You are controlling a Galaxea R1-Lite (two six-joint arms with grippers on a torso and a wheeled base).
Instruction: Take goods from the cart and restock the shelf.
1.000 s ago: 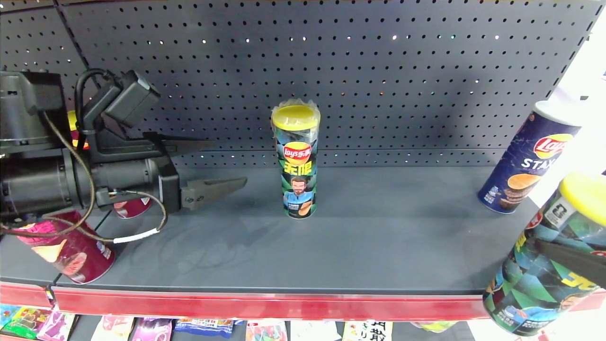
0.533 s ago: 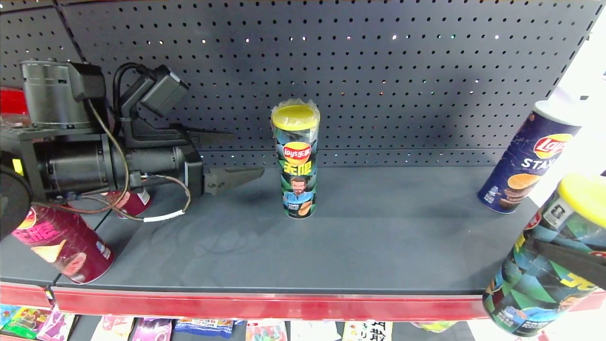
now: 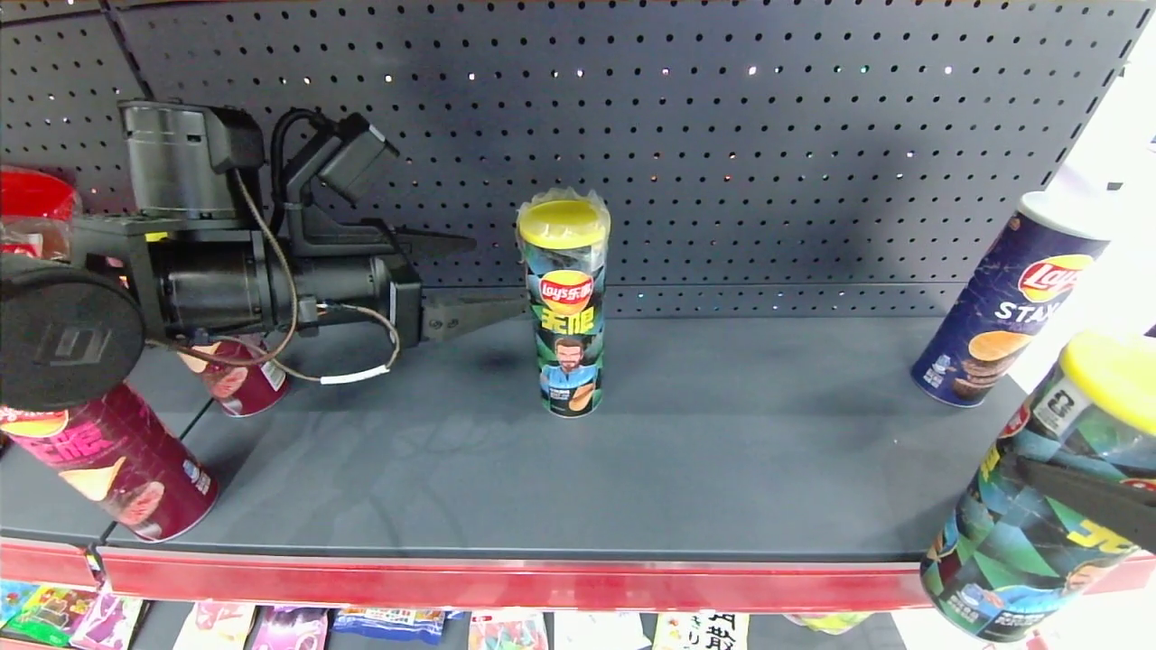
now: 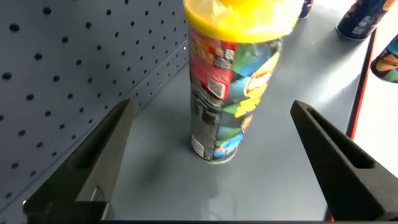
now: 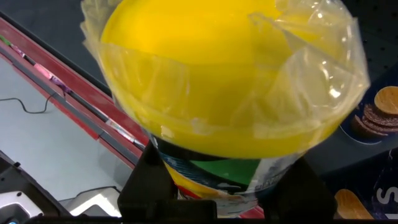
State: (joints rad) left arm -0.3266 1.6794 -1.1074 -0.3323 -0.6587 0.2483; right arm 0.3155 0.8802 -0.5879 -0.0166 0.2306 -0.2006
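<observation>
Left gripper [image 3: 498,275]: jaws spread wide and empty, held level above the shelf, tips pointing toward the robot's right along the pegboard.
Right gripper [image 5: 224,196]: jaws closed on the held can, one dark finger on each side of its body, below the lid.
Yellow-lidded cans: the standing can, the held can and the rear maroon can.
Standing can [image 3: 567,307]: upright on the shelf, directly ahead of the left jaws and in line with the gap between them. The left wrist view shows clear space between it and each finger. In the head view the nearer fingertip lies just beside its wall.
Held can [image 3: 1039,506]: inside the right jaws, tilted, off the shelf's front right corner and well apart from the left jaws. Clear film puckers round its lid.
Maroon cans: two, both behind the left jaws. The front maroon can [image 3: 126,469] stands at the shelf's front edge. The rear maroon can [image 3: 242,386] is partly hidden under the gripper's body.
Red lid [image 3: 27,194]: one, far behind the left jaws; what it belongs to is hidden.
Dark blue cans [image 3: 1016,302]: two, one on the shelf just beyond the right jaws, toward the pegboard.
Shelf [image 3: 722,451]: grey deck with a red rail [image 3: 542,582] along the front.
Pegboard [image 3: 722,135]: perforated back panel.
Packets [image 3: 388,623]: a row below the rail; their number cannot be told.
</observation>
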